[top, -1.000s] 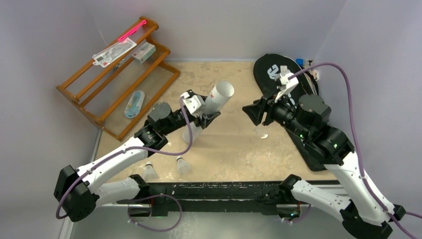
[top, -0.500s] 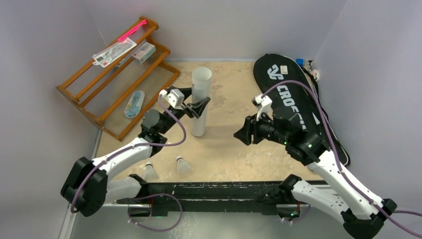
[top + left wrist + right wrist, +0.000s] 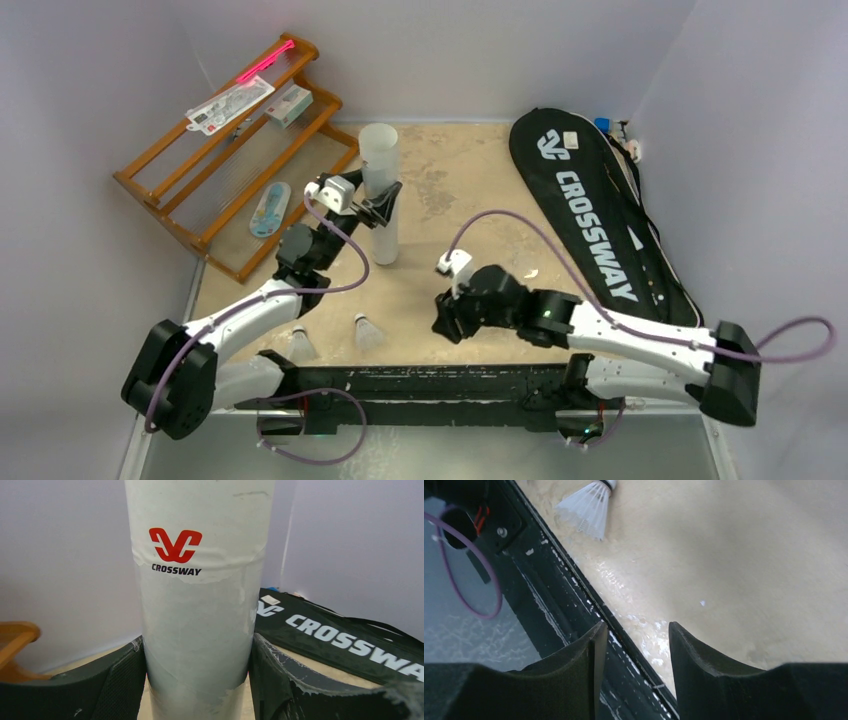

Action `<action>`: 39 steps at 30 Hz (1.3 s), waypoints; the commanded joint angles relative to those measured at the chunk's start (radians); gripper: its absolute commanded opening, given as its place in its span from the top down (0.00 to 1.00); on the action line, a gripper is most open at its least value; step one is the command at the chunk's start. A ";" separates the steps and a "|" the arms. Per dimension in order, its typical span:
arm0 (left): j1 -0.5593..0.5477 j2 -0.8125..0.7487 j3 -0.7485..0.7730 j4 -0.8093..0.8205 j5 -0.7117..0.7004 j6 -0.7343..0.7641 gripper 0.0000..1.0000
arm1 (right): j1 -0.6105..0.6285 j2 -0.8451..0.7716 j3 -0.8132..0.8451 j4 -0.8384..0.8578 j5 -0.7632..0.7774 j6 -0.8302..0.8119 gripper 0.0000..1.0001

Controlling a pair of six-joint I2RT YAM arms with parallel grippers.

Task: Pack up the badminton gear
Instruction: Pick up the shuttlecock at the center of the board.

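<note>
One tube (image 3: 379, 160) within left gripper (image 3: 383, 207)

Enclosure: three plain pale grey-lilac walls, back (image 3: 450, 50), left (image 3: 70, 250) and right (image 3: 760, 150); no windows in view. Worktop (image 3: 470, 170) is beige, mottled and scuffed, with a glossy patch near its near edge. Black rail (image 3: 450, 380) runs along the near edge, with a shiny grey surface (image 3: 450, 450) below it. Orange wooden rack (image 3: 300, 208) stands at the worktop's far left corner, tilted against the left wall. It carries a pink-edged card (image 3: 232, 103), a small white carton (image 3: 289, 104) and a pale blue packet (image 3: 270, 208). Light even, shadows soft.
</note>
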 commanded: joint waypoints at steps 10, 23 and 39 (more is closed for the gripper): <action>0.012 -0.153 -0.023 -0.129 -0.175 0.082 0.73 | 0.282 0.312 -0.046 0.656 0.221 -0.293 0.49; 0.012 -0.189 -0.058 -0.137 -0.157 0.115 0.74 | 0.315 0.675 0.071 0.857 0.303 -0.332 0.51; 0.010 -0.217 -0.057 -0.175 -0.117 0.160 0.74 | 0.320 0.676 0.070 0.934 0.371 -0.314 1.00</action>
